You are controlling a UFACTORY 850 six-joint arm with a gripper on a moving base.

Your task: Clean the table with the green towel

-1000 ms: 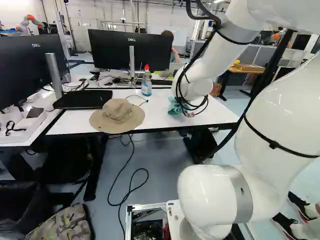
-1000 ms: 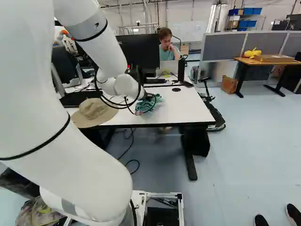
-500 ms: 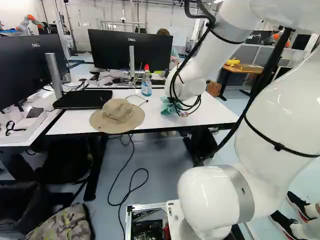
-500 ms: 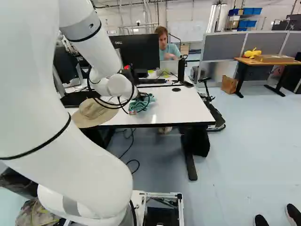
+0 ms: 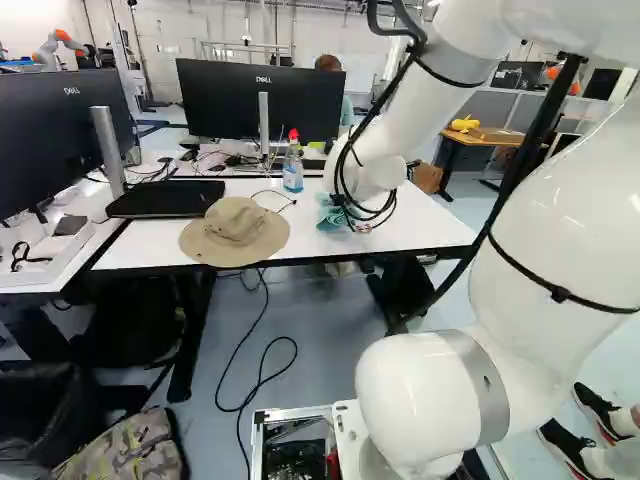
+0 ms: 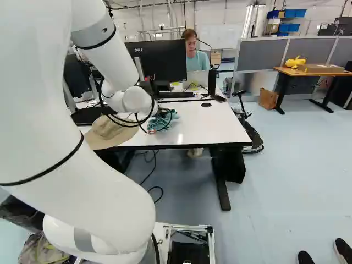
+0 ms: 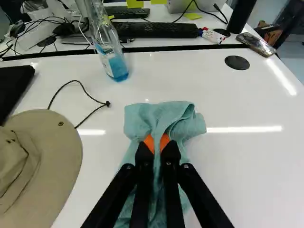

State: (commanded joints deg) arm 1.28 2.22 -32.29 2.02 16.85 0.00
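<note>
In the right base view my gripper (image 6: 163, 113) is low over the white table (image 6: 212, 124), with the green towel (image 6: 160, 122) bunched at it. The wrist view shows the gripper (image 7: 157, 145) shut on a fold of the towel (image 7: 164, 114), an orange pad on each side. The cloth spreads on the tabletop ahead of, beside and under the fingers. In the left base view the towel (image 5: 330, 216) shows partly behind the arm's wrist and cables.
A tan hat (image 5: 235, 232) lies near the table's front edge, with its cord beyond it. Farther back stand a spray bottle (image 5: 292, 165), a black laptop (image 5: 165, 198) and a monitor (image 5: 225, 100). A phone (image 7: 256, 43) and keyboard (image 7: 156, 30) lie beyond the table's seam.
The arm's wrist has moved toward the hat, leftward in both base views, and the towel has slid along the tabletop with the gripper. The hat and bottle have stayed put.
</note>
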